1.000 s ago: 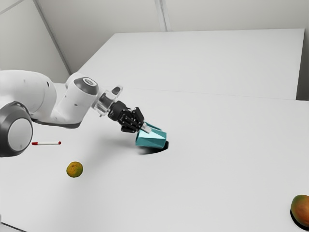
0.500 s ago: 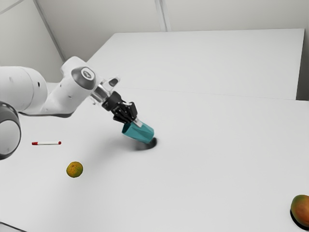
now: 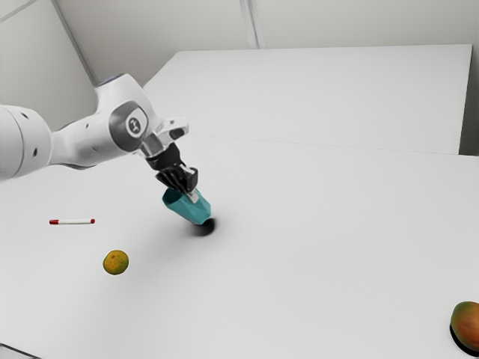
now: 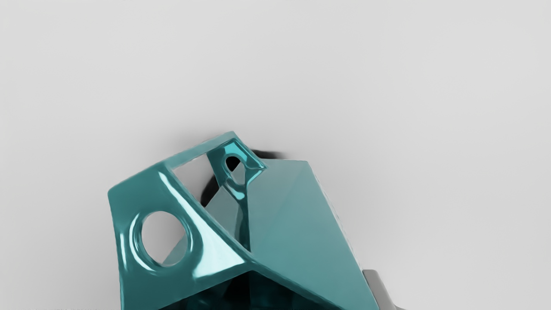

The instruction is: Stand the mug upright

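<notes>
From the exterior view's left, my white and grey jointed arm [image 3: 82,138] reaches in, cut off by the picture's edge. Below it lies a slim white pen with red ends [image 3: 72,221], then a small round orange-green fruit [image 3: 116,262].

My black two-finger end effector [image 3: 192,196] is clamped on the teal, faceted, glossy mug [image 3: 193,210], one light grey finger [image 4: 377,286] against its outer wall; the other is hidden. The mug leans, its long axis slanting down toward the exterior view's right: mouth [image 3: 172,196] up and toward the left, base down and toward the right. In my wrist view the angular handle [image 4: 137,193], pierced by round holes, faces the camera, and the mouth is partly cut off. A dark shadow [image 3: 205,226] lies by the base; I can't tell whether they touch.

At the far right a red-green mango [image 3: 466,324] is cut off. The smooth white bench [image 3: 314,239] spreads under everything, with pale grey walls [image 3: 337,22] behind.
</notes>
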Robot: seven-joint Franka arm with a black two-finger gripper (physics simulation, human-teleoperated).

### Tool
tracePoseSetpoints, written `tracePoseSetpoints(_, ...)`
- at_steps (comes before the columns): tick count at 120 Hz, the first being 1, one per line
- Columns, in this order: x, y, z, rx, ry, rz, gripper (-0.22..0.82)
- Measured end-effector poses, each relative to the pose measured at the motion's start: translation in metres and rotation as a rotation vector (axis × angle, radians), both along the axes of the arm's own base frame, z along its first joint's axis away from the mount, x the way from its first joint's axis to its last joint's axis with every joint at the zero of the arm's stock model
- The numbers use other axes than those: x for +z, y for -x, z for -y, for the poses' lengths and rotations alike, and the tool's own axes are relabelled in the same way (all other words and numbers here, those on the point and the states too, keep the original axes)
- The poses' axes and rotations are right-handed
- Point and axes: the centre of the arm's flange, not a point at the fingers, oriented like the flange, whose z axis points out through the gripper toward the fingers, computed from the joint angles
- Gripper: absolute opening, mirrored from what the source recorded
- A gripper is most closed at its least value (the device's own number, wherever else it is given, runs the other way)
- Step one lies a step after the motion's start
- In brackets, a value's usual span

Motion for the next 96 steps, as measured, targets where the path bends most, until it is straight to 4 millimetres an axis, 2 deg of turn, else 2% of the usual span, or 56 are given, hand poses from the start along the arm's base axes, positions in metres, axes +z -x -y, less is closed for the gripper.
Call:
tracePoseSetpoints(14, -0.001, -0.002, 0.009, -0.012, -0.058, 0.008, -0.16)
tracePoseSetpoints(42, -0.002, -0.002, 0.012, -0.020, -0.176, -0.003, -0.16)
tracePoseSetpoints(96, -0.016, 0.009, 0.016, 0.000, -0.325, -0.136, -0.17)
